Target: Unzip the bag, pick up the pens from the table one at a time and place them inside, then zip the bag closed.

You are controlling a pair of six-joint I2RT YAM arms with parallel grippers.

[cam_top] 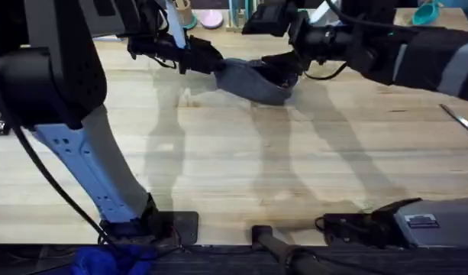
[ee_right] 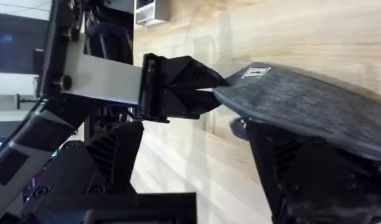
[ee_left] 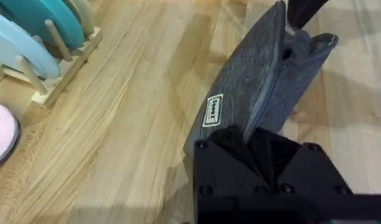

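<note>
The bag is held above the pale plank-grain worktop (cam_top: 241, 160), toward its far side, long axis running between the two arms. The left gripper (cam_top: 209, 59) is clamped on the pouch's near end, beside its sewn label (ee_left: 214, 110); the right gripper (cam_top: 283, 65) meets the opposite, gaping end, its jaws open. The fabric is soft grey-blue denim weave, slack and creased.

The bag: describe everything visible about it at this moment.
The bag is a soft grey-blue denim-like pouch, oblong, with a small white label near one end. It is held above the far middle of the table, its mouth gaping. The left gripper pinches the label end; the right gripper is open at the opposite end.
</note>
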